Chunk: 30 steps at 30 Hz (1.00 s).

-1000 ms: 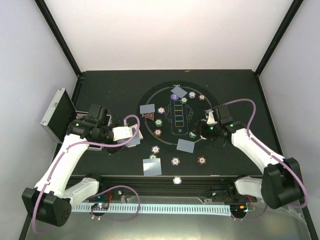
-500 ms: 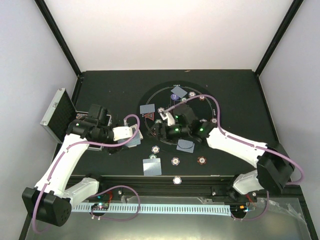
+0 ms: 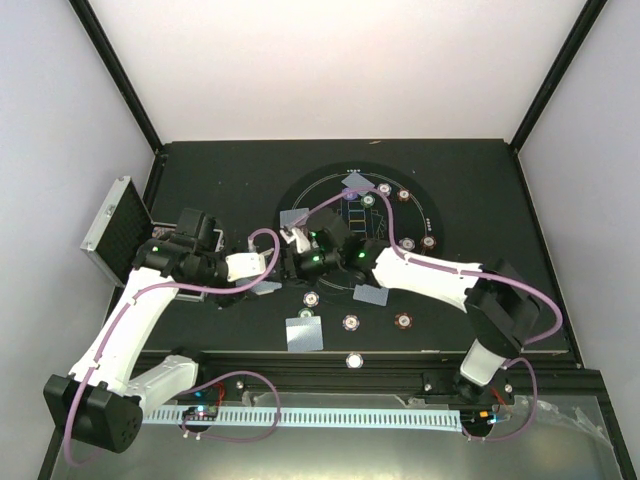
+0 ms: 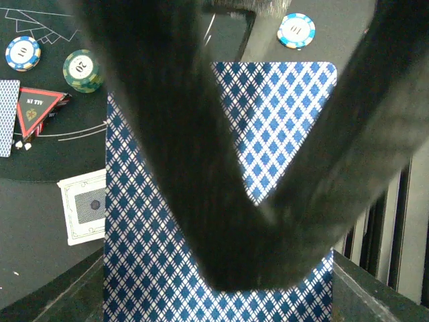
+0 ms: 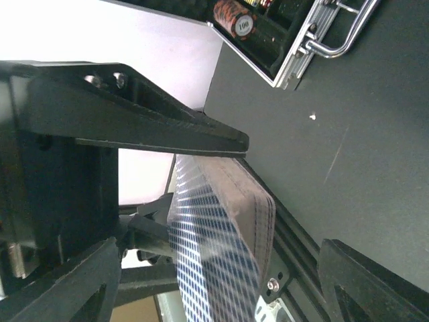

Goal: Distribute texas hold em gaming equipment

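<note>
Left jaws are clamping a deck of cards over the desk; right jaws are gaping wide beside it, empty. Chips and single cards are lying dealt; more dealing seems left

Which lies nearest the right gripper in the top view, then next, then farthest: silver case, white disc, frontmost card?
1. The frontmost card, just nearward of the right gripper.
2. The white disc, near table edge, centre.
3. The silver case, far left.

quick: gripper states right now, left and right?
Left gripper: shut on the card deck.
Right gripper: jaws open around that deck's edge, not gripping it.
</note>
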Tool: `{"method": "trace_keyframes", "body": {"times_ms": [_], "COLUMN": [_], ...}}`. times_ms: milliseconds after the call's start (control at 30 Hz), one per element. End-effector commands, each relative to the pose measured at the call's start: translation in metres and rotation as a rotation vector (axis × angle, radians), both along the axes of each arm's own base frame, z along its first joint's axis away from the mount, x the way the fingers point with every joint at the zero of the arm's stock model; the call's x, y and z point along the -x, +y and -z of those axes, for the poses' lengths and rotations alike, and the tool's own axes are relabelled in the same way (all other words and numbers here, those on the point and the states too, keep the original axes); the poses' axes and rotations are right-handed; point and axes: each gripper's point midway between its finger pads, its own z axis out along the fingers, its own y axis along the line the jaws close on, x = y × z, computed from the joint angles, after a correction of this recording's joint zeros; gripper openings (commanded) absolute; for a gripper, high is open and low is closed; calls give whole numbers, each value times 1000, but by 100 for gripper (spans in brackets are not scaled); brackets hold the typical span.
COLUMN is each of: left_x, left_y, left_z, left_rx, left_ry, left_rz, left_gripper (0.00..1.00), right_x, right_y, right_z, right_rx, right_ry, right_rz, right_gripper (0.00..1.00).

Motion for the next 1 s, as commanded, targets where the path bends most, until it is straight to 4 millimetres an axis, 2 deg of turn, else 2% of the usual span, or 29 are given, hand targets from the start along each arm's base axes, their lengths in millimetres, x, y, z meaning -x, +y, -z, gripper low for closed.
{"method": "trace_keyframes", "body": {"times_ms": [0, 133, 333, 533, 733, 967], "left_x": [-1, 1, 1, 2, 3, 2], "left_y": [-8, -8, -8, -7, -6, -6], "left_z": [-18, -19, -21, -24, -24, -24], "left_rx": [48, 53, 49, 53, 50, 44], "left_ry": [-20, -30, -33, -45, -45, -46], "left_rz": [15, 17, 20, 18, 13, 9], "left_gripper": [1, 2, 2, 2, 2, 2], "right_x": [5, 1, -4, -11, -22, -24], "right_y": [21, 30, 30, 18, -4, -19], "right_z": [-10, 0, 16, 33, 46, 50], "right_rx": [-46, -27, 12, 52, 88, 124], "right_ry": [6, 27, 34, 44, 50, 30], "right_rz": [-41, -43, -26, 2, 47, 60], "right_gripper": [82, 79, 77, 73, 70, 68]}}
